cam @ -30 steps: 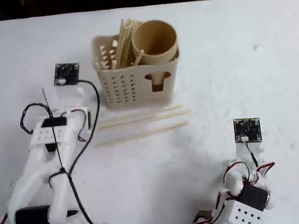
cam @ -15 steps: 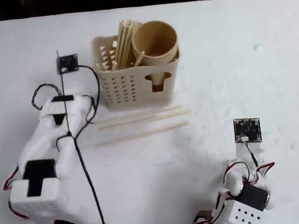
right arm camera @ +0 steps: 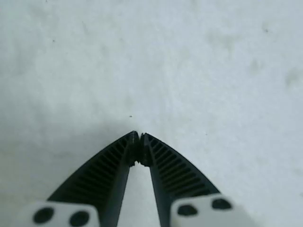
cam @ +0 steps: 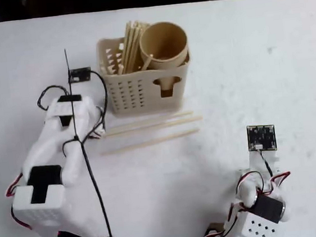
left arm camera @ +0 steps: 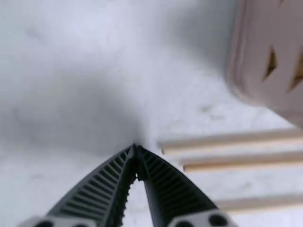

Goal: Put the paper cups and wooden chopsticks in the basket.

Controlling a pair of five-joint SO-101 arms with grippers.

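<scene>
A beige basket (cam: 143,89) stands at the back middle of the table, holding a paper cup (cam: 163,43) and a bundle of wooden chopsticks (cam: 130,42). Three more chopsticks (cam: 151,130) lie flat on the table just in front of the basket. My left gripper (left arm camera: 137,152) is shut and empty, its tips close to the near ends of those chopsticks (left arm camera: 232,151), beside the basket corner (left arm camera: 265,61). The left arm (cam: 64,139) stands left of the basket. My right gripper (right arm camera: 138,141) is shut over bare table; its arm (cam: 258,210) rests at the front right.
A small camera board (cam: 260,137) on a cable stands at the right of the table. Another board (cam: 80,74) with a black cable sits on the left arm near the basket. White table (cam: 266,67) spreads to the right of the basket.
The left arm has swung forward and to the right, toward the basket and the chopstick ends. The right arm has stayed still.
</scene>
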